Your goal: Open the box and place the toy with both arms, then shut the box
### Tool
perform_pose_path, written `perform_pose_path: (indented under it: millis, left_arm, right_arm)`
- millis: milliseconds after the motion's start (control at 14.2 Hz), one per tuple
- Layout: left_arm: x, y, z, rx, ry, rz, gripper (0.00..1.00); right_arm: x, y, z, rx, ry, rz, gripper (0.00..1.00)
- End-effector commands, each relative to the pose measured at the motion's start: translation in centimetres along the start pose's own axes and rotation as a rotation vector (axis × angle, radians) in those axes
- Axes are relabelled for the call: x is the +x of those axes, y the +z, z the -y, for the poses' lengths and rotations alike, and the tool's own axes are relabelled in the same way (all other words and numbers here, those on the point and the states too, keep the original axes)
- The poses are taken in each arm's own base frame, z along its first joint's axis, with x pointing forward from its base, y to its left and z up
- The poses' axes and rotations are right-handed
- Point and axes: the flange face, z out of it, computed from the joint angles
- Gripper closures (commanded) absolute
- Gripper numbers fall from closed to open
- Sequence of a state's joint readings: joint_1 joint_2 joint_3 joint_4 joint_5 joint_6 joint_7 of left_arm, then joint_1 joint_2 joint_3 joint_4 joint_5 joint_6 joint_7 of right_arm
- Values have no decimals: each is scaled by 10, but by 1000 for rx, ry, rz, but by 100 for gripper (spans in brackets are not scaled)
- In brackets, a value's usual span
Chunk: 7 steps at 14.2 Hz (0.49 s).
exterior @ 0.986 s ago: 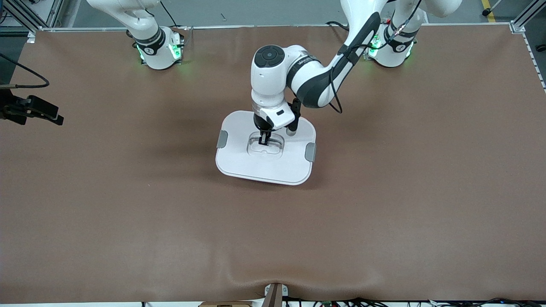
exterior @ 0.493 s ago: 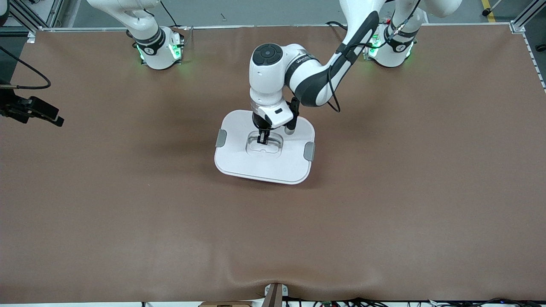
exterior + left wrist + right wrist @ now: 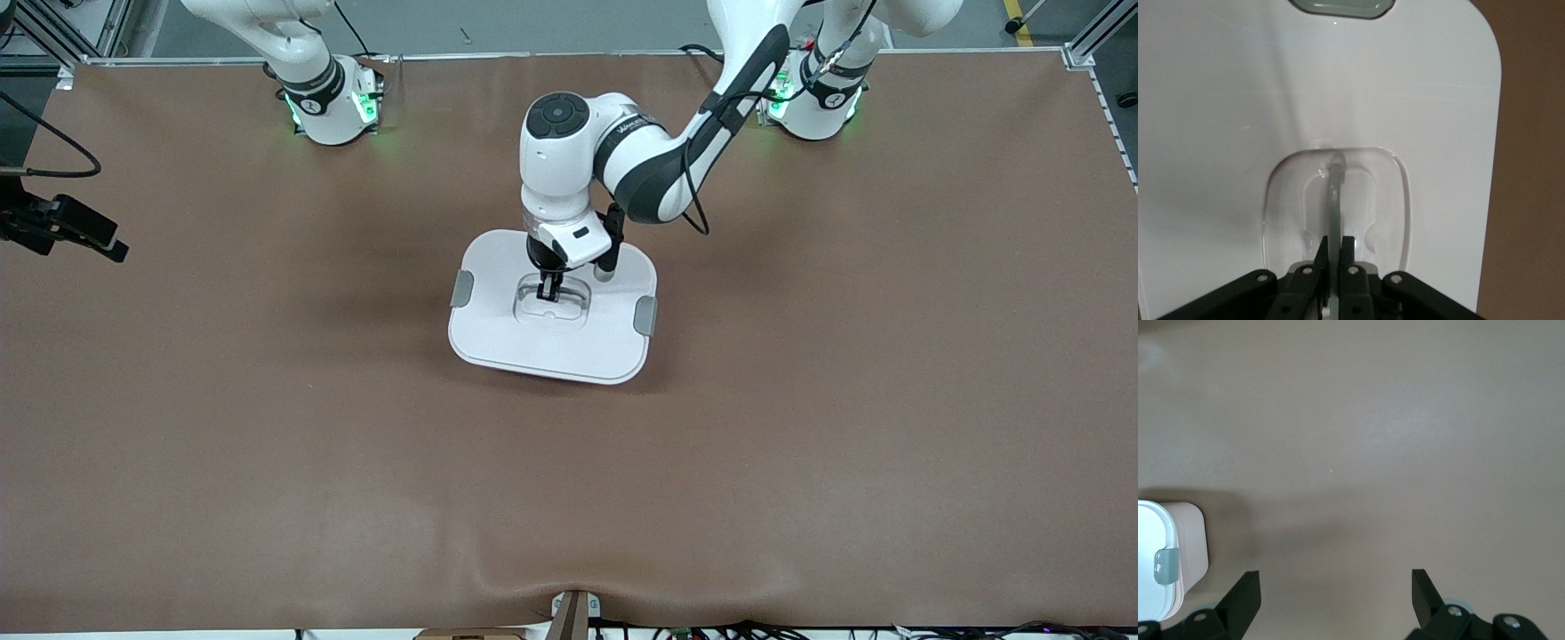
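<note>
The box (image 3: 498, 329) stands mid-table with its white lid on and a grey clip (image 3: 462, 289) at each end. My left gripper (image 3: 550, 291) reaches down into the lid's recess and is shut on the clear centre handle (image 3: 1334, 193), with both black fingers (image 3: 1350, 257) pressed against the thin strip. My right gripper (image 3: 84, 233) hangs open and empty over bare table at the right arm's end. In the right wrist view the gripper (image 3: 1335, 587) is spread wide, and the pale pink tub wall (image 3: 1191, 540) with one clip (image 3: 1165, 565) shows at the edge. The toy is out of view.
The brown mat (image 3: 800, 427) covers the whole table, with a raised wrinkle (image 3: 569, 582) at its edge nearest the front camera. Both green-lit arm bases (image 3: 333, 102) stand along the table's edge farthest from that camera.
The left gripper and the box stayed in place. The right gripper held still. The grip on the handle is the same.
</note>
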<state>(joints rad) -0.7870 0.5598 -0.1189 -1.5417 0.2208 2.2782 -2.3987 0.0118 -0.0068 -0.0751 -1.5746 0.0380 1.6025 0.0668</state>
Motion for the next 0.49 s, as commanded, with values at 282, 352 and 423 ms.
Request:
perform_pose_path:
  millis: [282, 352, 423]
  left_arm:
    - [0, 3, 2, -10, 0, -22, 100]
    - [0, 4, 3, -9, 0, -23, 100]
    - [0, 5, 2, -8, -1, -24, 100]
  right_arm:
    - [1, -2, -2, -2, 5, -9, 0]
    - [-1, -6, -4, -2, 7, -12, 0]
    - [-2, -9, -4, -2, 6, -13, 0]
